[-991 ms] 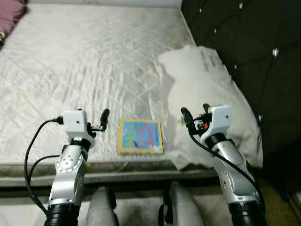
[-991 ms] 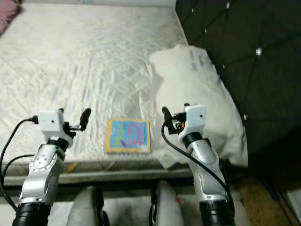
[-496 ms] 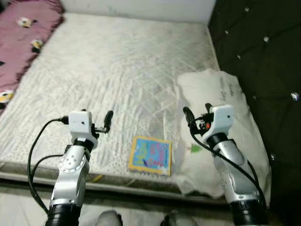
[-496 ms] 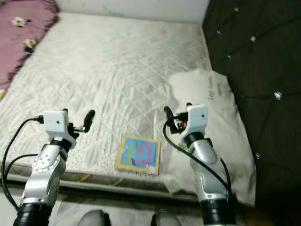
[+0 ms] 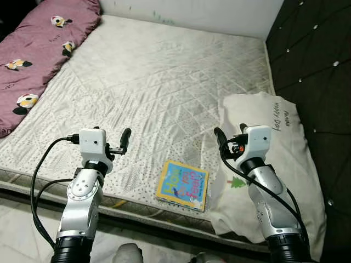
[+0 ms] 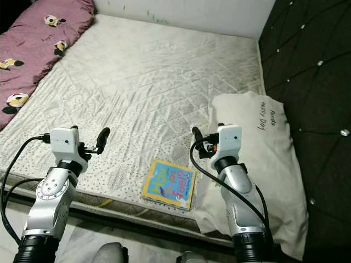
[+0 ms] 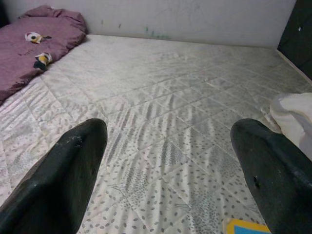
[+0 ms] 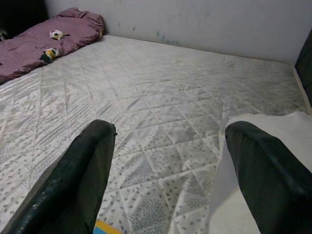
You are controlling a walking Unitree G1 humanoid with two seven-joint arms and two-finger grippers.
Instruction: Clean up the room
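Book (image 5: 182, 185) unmoved on mattress (image 5: 164, 82), view risen

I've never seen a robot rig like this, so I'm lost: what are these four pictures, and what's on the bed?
A humanoid robot stands at a bed. The two wide pictures come from its head cameras, looking down; the two close ones look along each wrist's black fingers. The left gripper and right gripper hang above the quilted white mattress, both open, holding nothing. A colourful square picture book lies near the mattress's front edge, a white pillow beside it, and a maroon cartoon-print blanket lies on the mattress's left side.
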